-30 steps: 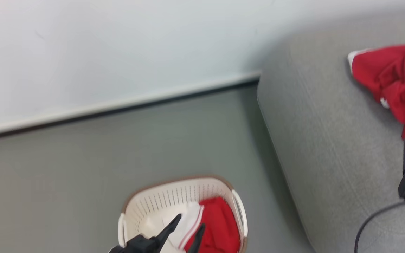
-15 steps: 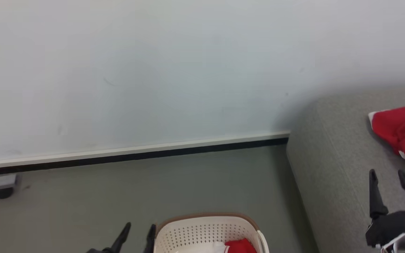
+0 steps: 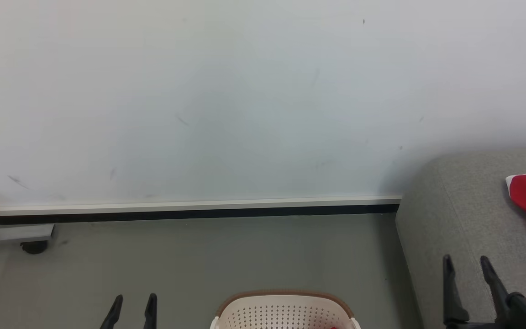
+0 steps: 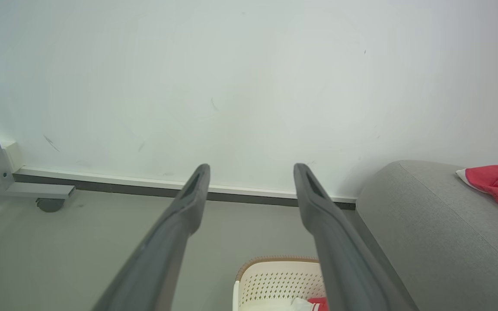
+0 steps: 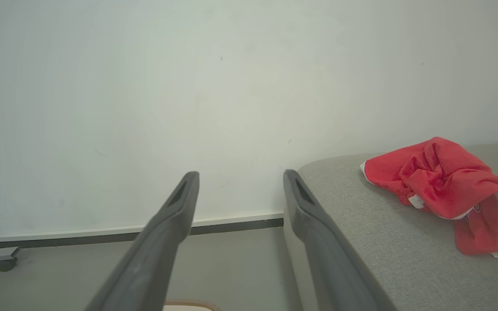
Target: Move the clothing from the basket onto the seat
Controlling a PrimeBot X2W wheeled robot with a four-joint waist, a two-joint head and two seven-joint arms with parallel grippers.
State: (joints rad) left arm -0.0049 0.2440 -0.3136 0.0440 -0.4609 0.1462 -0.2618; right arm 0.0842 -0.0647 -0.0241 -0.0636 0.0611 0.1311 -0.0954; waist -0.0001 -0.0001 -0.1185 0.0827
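Note:
The cream basket (image 3: 286,310) with its brown rim stands on the floor at the bottom centre. A red and white garment (image 4: 318,303) lies inside it. Another red garment (image 5: 439,181) with white trim lies crumpled on the grey seat (image 3: 464,210) at the right. My left gripper (image 3: 135,299) is open and empty, left of the basket and apart from it. My right gripper (image 3: 466,260) is open and empty over the seat's front corner, short of the red garment. Both wrist views show the fingers (image 4: 188,203) (image 5: 175,203) spread wide with nothing between them.
A pale wall with a white and dark baseboard (image 3: 199,208) runs behind everything. A grey metal frame foot on a caster (image 3: 34,246) stands at the far left by the wall. Grey floor (image 3: 244,256) lies between the basket and the wall.
The head camera has tilted up, so basket and seat sit lower in view. My left gripper has come off the basket's clothing to the basket's left. The right gripper has come further into view.

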